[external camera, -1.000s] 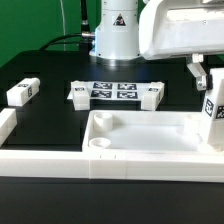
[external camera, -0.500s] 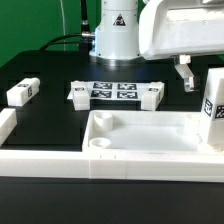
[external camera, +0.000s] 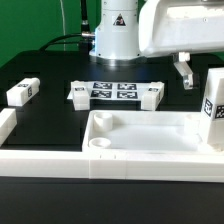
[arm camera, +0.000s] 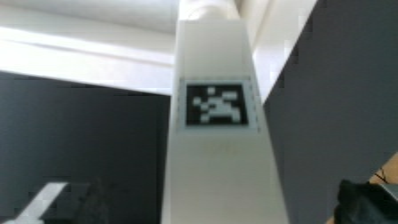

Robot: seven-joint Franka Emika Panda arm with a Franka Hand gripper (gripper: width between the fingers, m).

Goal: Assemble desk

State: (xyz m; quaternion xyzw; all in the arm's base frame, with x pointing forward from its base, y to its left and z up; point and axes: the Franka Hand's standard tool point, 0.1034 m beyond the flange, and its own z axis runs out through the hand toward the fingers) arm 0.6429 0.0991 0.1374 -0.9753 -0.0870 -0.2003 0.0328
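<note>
Exterior view: one tabletop point(external camera: 150, 162), four legs point(external camera: 22, 91) point(external camera: 80, 93) point(external camera: 150, 96) point(external camera: 212, 105), three flat, one upright.

On the tabletop point(external camera: 55, 118) I have the desk tray point(external camera: 140, 160) nearest the camera. An upright leg point(external camera: 213, 108) stands at the tray's end on the exterior view's right, with the fingers point(external camera: 186, 72) beside its top, not touching it. Behind the tray lies the marker board point(external camera: 112, 91), between a second leg point(external camera: 80, 94) and a third leg point(external camera: 151, 96). A fourth leg point(external camera: 22, 92) lies well off to the exterior view's left.
</note>
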